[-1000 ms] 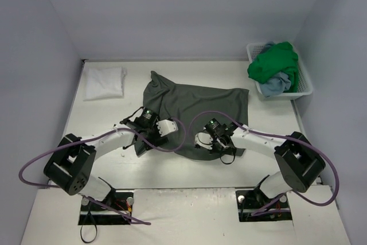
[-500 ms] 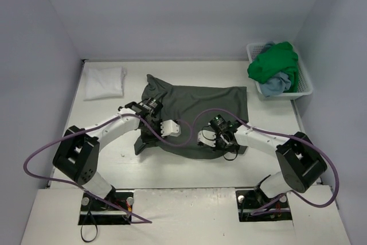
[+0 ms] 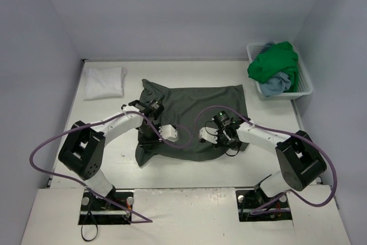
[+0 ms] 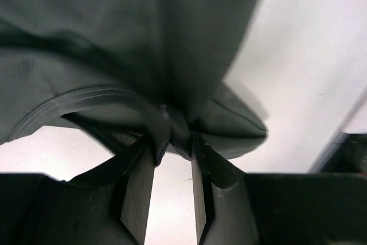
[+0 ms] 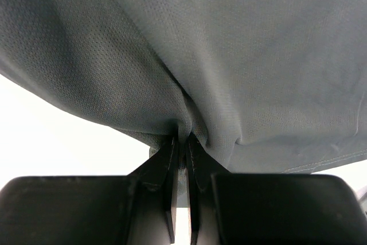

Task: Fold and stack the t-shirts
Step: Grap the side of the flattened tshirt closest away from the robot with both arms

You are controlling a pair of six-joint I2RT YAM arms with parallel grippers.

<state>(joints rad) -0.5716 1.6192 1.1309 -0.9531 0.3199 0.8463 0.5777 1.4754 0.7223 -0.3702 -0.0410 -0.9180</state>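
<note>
The dark olive-grey t-shirt (image 3: 200,104) lies spread across the middle of the white surface (image 3: 114,167), its far edge fairly flat and its near edge bunched and rumpled where both arms meet it. The left claw (image 4: 172,142) pinches a gathered fold of this shirt at its near left part; in the left wrist view a stitched hem curls just beside the fingers (image 4: 137,193), which stand slightly apart with cloth wedged between them. The right claw (image 5: 182,139) is pressed almost together on a thin ridge of the same shirt near its near right part, the fabric draping away to both sides. A folded white t-shirt (image 3: 104,81) sits at the far left corner, well apart from the others. The bright green t-shirt (image 3: 275,64) and the light blue t-shirt (image 3: 274,84) are heaped in the white basket (image 3: 304,89) at the far right.
</note>
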